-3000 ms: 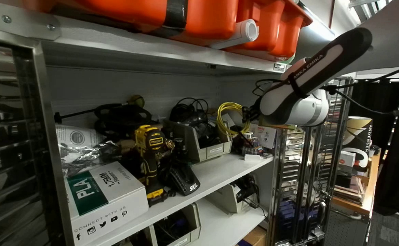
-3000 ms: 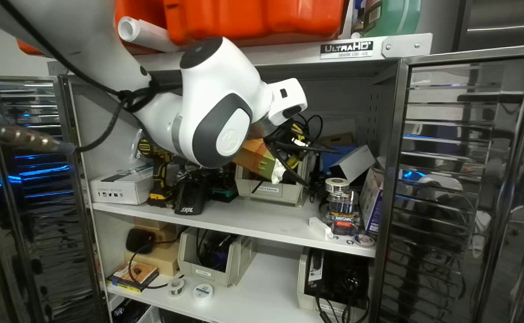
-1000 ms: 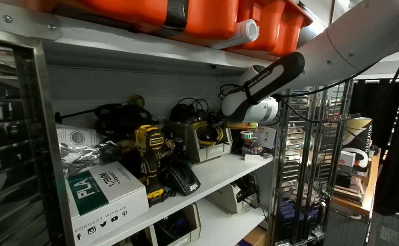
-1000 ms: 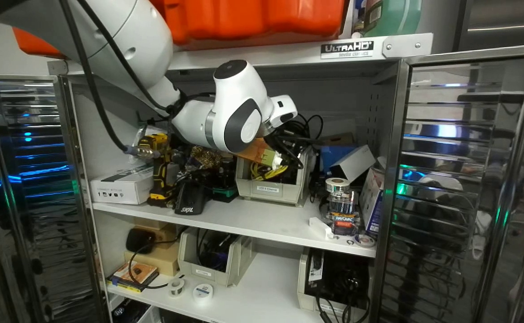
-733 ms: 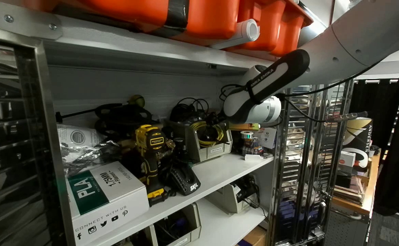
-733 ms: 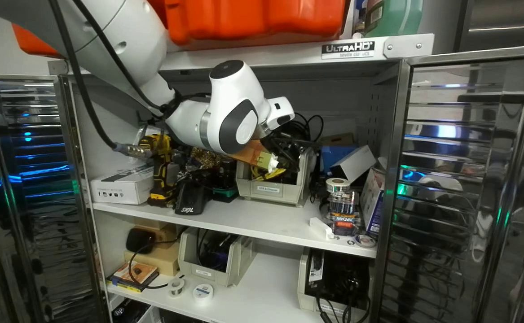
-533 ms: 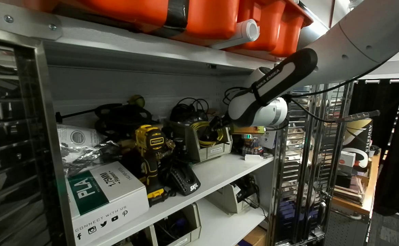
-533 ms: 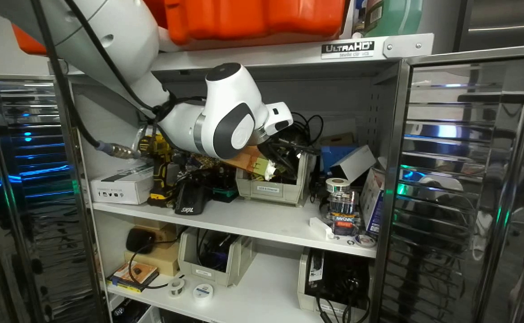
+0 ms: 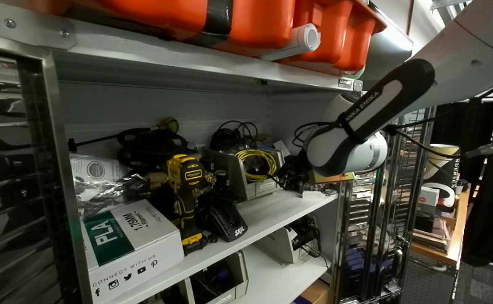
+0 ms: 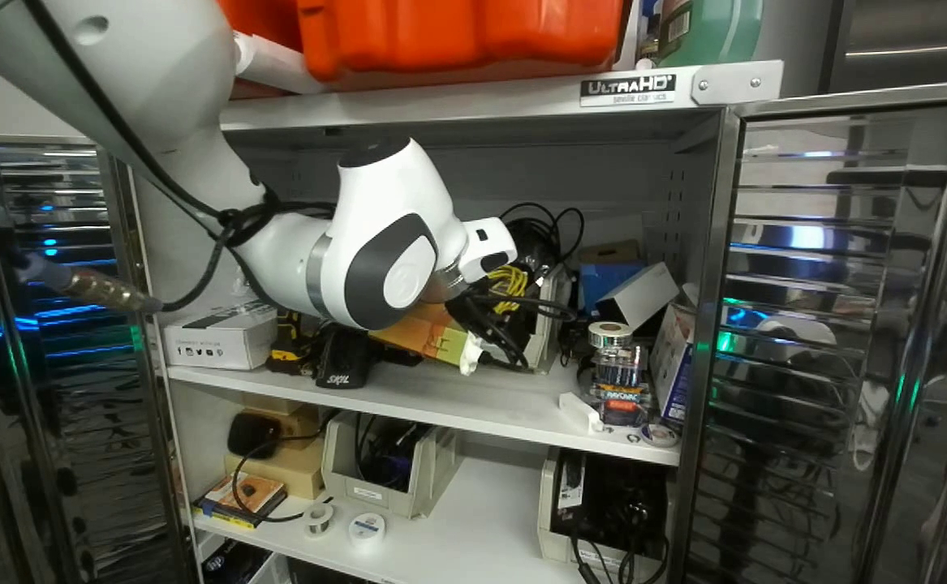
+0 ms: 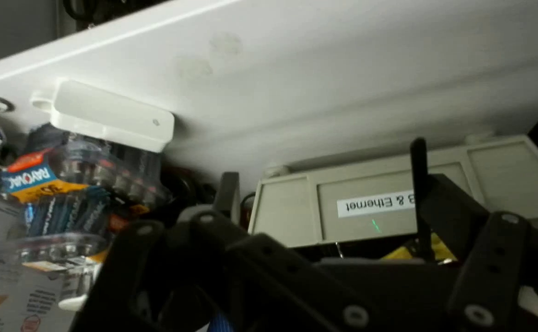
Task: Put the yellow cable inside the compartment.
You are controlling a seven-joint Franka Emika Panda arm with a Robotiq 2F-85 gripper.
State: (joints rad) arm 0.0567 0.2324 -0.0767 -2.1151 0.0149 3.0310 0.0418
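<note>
- Wrist view, upside down: compartment [image 11: 287,212] stands on the shelf [image 11: 273,87], front label [image 11: 375,203] readable as "& Ethernet", start hidden.
- Label probably explains the choice of home: yellow cable [image 10: 509,281] looks like a network-type cord. Guess, no plug visible.
- Yellow cable is in the compartment's front mouth in both exterior views, coil tilted, not flat.
- Looks propped on the dark cords [image 9: 233,137] filling the compartment; lower loops seem tucked behind the front lip, so the lip likely stops it sliding out.
- Pincer [image 11: 324,168]: fingers [image 11: 422,203] spread wide apart, nothing between them. Spread reads as a release, not a grip.
- In the wrist view one finger overlaps the label, and yellow shows behind it. Contact with compartment or coil: cannot tell.
- Pincer sits low, near the compartment's front. Batteries [image 11: 103,173] just beside the compartment; not held.
- Judgement: placement looks done or nearly so; next move calls for a clean retreat.
- Risk: a finger could hook a loop on the way out and drag the coil over the lip.
</note>
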